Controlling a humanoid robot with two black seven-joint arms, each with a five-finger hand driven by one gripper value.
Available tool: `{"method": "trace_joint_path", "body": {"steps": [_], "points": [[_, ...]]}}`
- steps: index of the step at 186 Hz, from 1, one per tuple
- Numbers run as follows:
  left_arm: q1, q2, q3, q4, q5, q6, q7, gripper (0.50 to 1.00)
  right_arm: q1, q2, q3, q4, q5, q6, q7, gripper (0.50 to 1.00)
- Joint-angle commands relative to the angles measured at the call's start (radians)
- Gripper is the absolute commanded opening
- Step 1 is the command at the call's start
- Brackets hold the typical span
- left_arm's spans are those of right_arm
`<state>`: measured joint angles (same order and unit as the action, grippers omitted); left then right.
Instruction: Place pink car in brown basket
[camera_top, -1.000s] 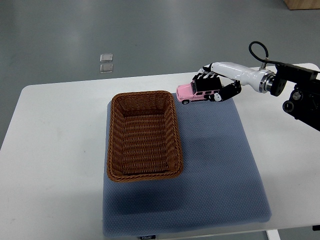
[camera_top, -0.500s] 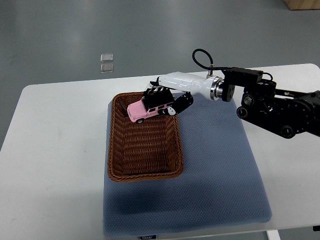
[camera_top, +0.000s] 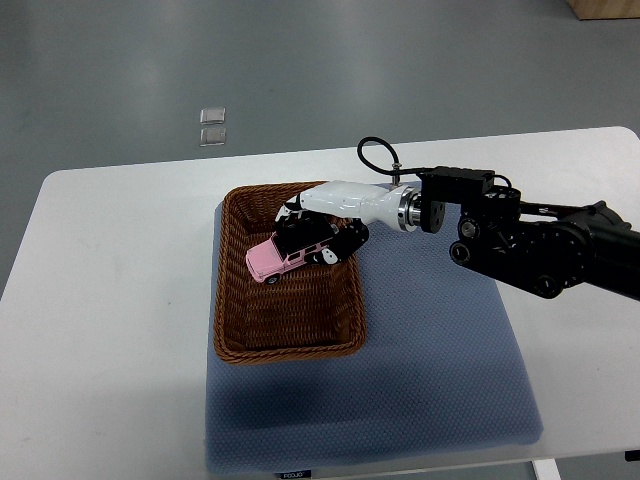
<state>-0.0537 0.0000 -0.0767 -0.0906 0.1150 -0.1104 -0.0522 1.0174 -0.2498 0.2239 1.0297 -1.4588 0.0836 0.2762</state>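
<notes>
The pink car (camera_top: 280, 258) is a small toy with a black roof, tilted nose-down inside the brown basket (camera_top: 232, 300), in its upper half. My right hand (camera_top: 310, 235) reaches in from the right over the basket's far right corner and is shut on the car, its white and black fingers (camera_top: 338, 245) wrapped around the car's roof and rear. The car's rear end is hidden under the hand. Whether its wheels touch the basket floor I cannot tell. The left arm does not show.
The basket lies on the left part of a blue-grey mat (camera_top: 440, 370) on a white table (camera_top: 110, 300). My right arm's black forearm (camera_top: 540, 245) spans the mat's upper right. Grey floor lies beyond the table's far edge.
My right hand carried the pink car leftward from the mat's far edge over the basket rim, then lowered it into the basket's upper half.
</notes>
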Motion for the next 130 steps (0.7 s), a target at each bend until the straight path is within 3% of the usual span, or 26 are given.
{"method": "trace_joint_path", "body": {"steps": [1, 21, 59, 102, 130], "points": [[0.0, 0.0, 0.0, 0.0, 0.0, 0.0, 0.0, 1.0, 0.0, 0.001, 0.0, -0.002, 0.003, -0.001, -0.002, 0.817], [0.0, 0.0, 0.0, 0.0, 0.0, 0.0, 0.0, 1.0, -0.02, 0.004, 0.014, -0.002, 0.009, -0.007, -0.002, 0.864], [0.0, 0.0, 0.0, 0.0, 0.0, 0.0, 0.0, 1.0, -0.046, -0.008, 0.078, -0.005, 0.054, -0.087, -0.006, 0.866], [0.0, 0.0, 0.0, 0.0, 0.0, 0.0, 0.0, 1.0, -0.103, -0.057, 0.282, -0.043, 0.29, -0.077, -0.014, 0.866], [0.0, 0.0, 0.0, 0.0, 0.0, 0.0, 0.0, 1.0, -0.166, -0.074, 0.382, -0.095, 0.472, -0.087, -0.074, 0.866]]}}
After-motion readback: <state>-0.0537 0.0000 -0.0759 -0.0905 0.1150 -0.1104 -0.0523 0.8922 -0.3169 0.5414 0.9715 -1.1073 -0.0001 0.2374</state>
